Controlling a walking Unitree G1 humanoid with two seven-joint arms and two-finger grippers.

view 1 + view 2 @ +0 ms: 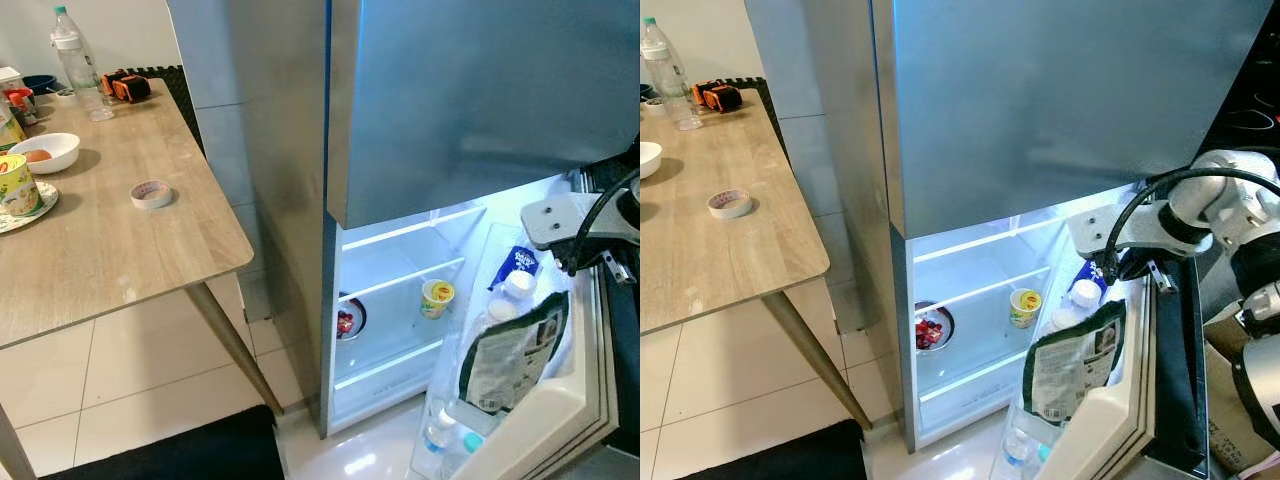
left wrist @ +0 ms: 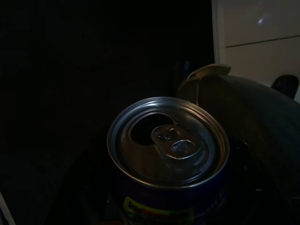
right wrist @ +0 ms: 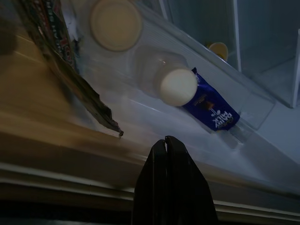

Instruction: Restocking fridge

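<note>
Fridge (image 1: 300, 200) lower door open, partly stocked: cup (image 1: 437, 297) on shelf. Right hand (image 3: 171, 150) empty, fingers together, above door rack. Left hand clamps a can (image 2: 168, 145), not yet stowed.

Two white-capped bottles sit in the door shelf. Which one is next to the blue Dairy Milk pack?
The upper white-capped bottle, deeper in the door shelf: it lies against the blue Dairy Milk pack. The other bottle sits lower, beside the dark pouch.

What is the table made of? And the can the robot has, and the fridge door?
The table looks like pale matte wood, grain showing. The can seems shiny metal, with a pull tab. The fridge door looks like smooth grey metal, faintly reflective; it could be coated.
</note>
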